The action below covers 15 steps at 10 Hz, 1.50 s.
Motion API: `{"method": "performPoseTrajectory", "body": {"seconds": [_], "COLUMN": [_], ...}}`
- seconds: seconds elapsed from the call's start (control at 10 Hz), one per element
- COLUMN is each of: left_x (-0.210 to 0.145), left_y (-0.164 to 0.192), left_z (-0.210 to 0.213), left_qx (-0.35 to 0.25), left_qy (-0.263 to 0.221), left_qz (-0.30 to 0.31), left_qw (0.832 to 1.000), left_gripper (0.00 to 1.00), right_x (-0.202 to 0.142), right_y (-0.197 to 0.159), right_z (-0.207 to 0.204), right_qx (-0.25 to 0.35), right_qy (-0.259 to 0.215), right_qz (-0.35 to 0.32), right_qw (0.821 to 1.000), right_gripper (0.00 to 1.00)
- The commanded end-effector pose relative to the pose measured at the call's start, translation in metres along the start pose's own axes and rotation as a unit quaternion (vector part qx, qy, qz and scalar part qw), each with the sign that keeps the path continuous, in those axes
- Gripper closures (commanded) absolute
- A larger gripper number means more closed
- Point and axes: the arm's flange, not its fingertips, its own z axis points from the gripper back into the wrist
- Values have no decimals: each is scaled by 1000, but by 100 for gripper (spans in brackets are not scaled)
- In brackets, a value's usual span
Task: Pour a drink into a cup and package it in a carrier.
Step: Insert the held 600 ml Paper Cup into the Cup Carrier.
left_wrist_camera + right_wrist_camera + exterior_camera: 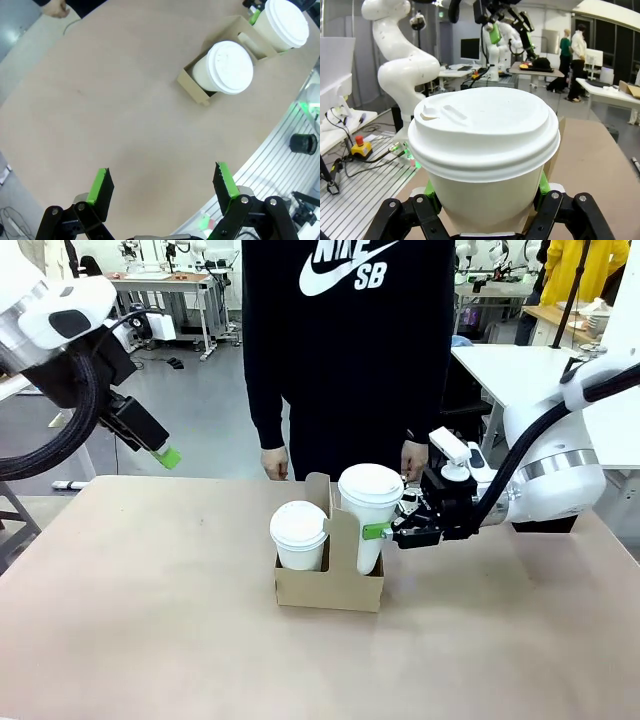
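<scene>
The brown cardboard carrier stands at the table's middle, with a white lidded cup in its left slot. My right gripper is shut on a second white lidded cup. That cup's lower part is down in the right slot and its lid stands higher than the other's. In the right wrist view this cup sits between the green pads. High at the far left, my left gripper hangs open and empty. From the left wrist view I see both cups in the carrier. The drink is hidden under the lids.
A person in a black top stands at the far edge, hands hanging just behind the carrier. The tan table is bare left and in front of the carrier. My left gripper hovers over bare tabletop.
</scene>
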Motion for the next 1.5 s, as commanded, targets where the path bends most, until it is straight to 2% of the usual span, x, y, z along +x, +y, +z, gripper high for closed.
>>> {"method": "performPoseTrajectory", "body": {"seconds": [0.0, 0.4, 0.7, 0.8, 1.4], "left_x": [2, 2, 2, 2, 2], "left_y": [0, 0, 0, 0, 0], "left_z": [2, 2, 2, 2, 2], "left_qx": [5, 5, 5, 5, 5], "left_qy": [6, 6, 6, 6, 6], "left_qz": [4, 4, 4, 4, 4], "left_qw": [1000, 1000, 1000, 1000, 1000], "left_gripper": [0, 0, 0, 0, 0], "right_x": [-10, -51, -67, -69, -49], "right_y": [-9, -17, -18, -18, -19], "right_z": [3, -4, -11, -9, 21], "right_qx": [22, 43, 53, 47, 19], "right_qy": [8, 28, 32, 40, 71], "right_qz": [7, 2, 7, 14, 36], "right_qw": [1000, 999, 998, 998, 997], "right_gripper": [20, 20, 20, 0, 0]}}
